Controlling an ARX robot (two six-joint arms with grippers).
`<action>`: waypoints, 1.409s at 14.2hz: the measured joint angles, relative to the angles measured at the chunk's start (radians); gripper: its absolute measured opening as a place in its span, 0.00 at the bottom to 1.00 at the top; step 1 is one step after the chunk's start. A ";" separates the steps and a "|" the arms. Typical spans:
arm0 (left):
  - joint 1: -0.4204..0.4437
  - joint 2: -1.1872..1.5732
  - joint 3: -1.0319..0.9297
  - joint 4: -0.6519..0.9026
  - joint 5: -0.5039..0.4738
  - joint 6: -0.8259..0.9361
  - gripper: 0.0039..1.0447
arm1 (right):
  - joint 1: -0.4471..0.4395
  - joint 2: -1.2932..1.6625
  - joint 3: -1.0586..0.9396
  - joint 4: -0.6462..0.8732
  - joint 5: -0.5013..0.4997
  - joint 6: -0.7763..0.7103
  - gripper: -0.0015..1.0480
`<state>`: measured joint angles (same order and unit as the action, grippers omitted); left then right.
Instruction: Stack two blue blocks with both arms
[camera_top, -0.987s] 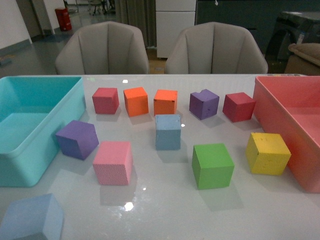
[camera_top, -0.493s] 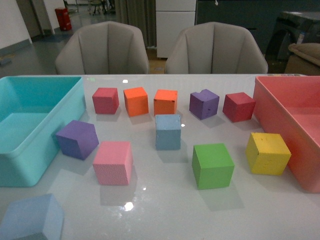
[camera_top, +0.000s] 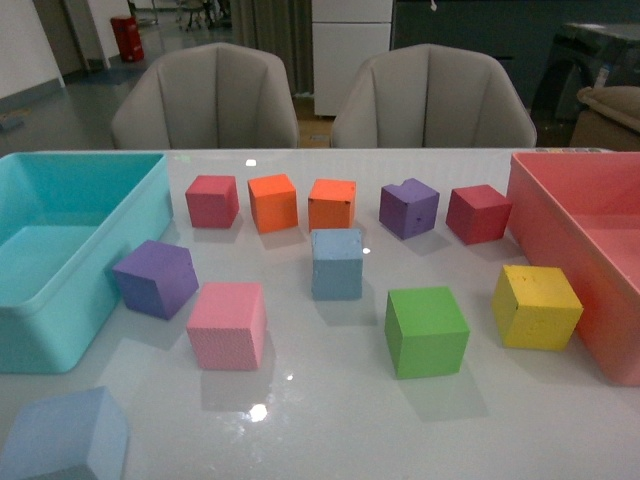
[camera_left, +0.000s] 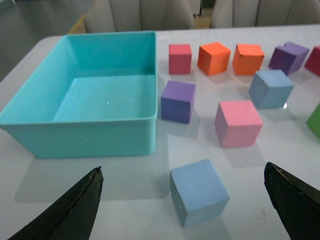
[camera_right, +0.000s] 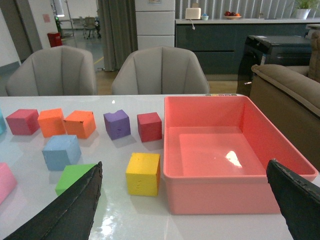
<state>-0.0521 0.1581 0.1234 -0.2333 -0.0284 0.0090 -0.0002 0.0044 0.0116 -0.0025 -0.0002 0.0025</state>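
One blue block (camera_top: 336, 263) stands mid-table in the front view, behind the green cube; it also shows in the left wrist view (camera_left: 270, 88) and the right wrist view (camera_right: 61, 151). The other blue block (camera_top: 66, 438) sits at the near left corner of the table. In the left wrist view this block (camera_left: 198, 190) lies on the table between the spread fingers of my open left gripper (camera_left: 184, 197), apart from both. My right gripper (camera_right: 185, 200) is open above the table, near the yellow cube (camera_right: 143, 173) and the pink bin (camera_right: 227, 152). Neither arm shows in the front view.
A turquoise bin (camera_top: 60, 250) stands at the left and a pink bin (camera_top: 585, 240) at the right. Scattered cubes: purple (camera_top: 155, 278), pink (camera_top: 227, 324), green (camera_top: 426, 331), yellow (camera_top: 536, 306), and a back row of red (camera_top: 212, 200), two orange (camera_top: 272, 202), purple and dark red.
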 joint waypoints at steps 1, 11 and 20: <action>-0.044 0.008 0.035 0.006 -0.018 0.000 0.94 | 0.000 0.000 0.000 0.000 0.000 0.000 0.94; -0.208 1.125 0.317 0.292 -0.079 -0.153 0.94 | 0.000 0.000 0.000 0.000 0.000 0.000 0.94; -0.179 1.288 0.365 0.317 -0.129 -0.159 0.94 | 0.000 0.000 0.000 0.000 0.000 0.000 0.94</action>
<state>-0.2306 1.4464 0.4889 0.0837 -0.1570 -0.1497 -0.0002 0.0044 0.0116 -0.0025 -0.0002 0.0025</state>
